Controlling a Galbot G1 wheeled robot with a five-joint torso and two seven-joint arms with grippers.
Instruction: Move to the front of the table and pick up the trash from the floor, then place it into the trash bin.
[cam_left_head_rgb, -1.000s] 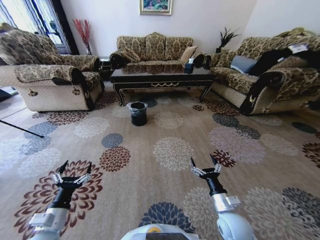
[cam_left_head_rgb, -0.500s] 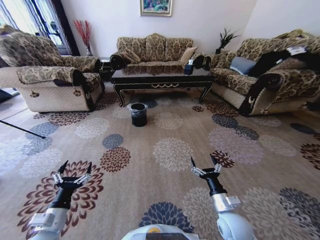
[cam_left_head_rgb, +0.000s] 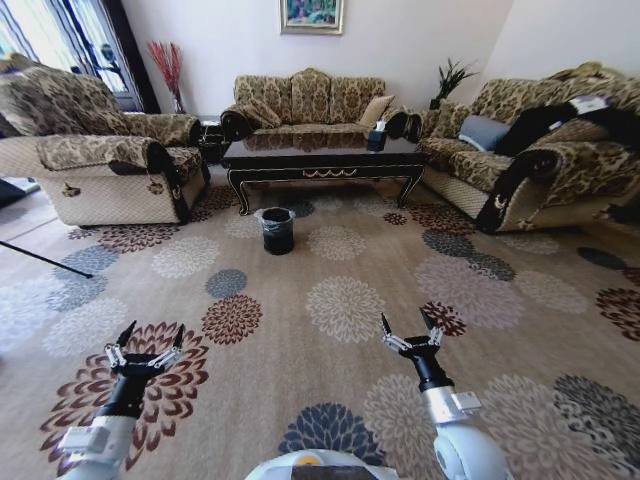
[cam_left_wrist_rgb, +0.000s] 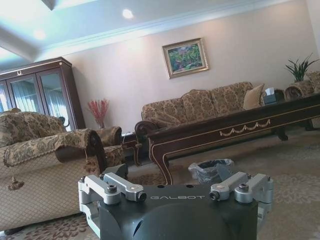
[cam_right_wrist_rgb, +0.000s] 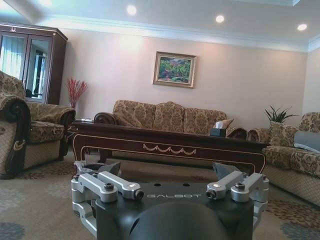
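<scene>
Table (cam_left_head_rgb: 322, 153) lies crosswise; trash bin (cam_left_head_rgb: 277, 229) upright before it.

Pretty clearly a home living room. Patterned sofas (cam_left_head_rgb: 310, 97) sit around three sides of the dark coffee table (cam_left_head_rgb: 322, 157), on a big floral carpet (cam_left_head_rgb: 345, 305). A framed painting (cam_left_head_rgb: 311, 14) hangs on the wall behind that table.

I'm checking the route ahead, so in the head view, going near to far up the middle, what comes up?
Grippers, left and right, both open → bare carpet → trash bin → table → sofa → painting.
</scene>
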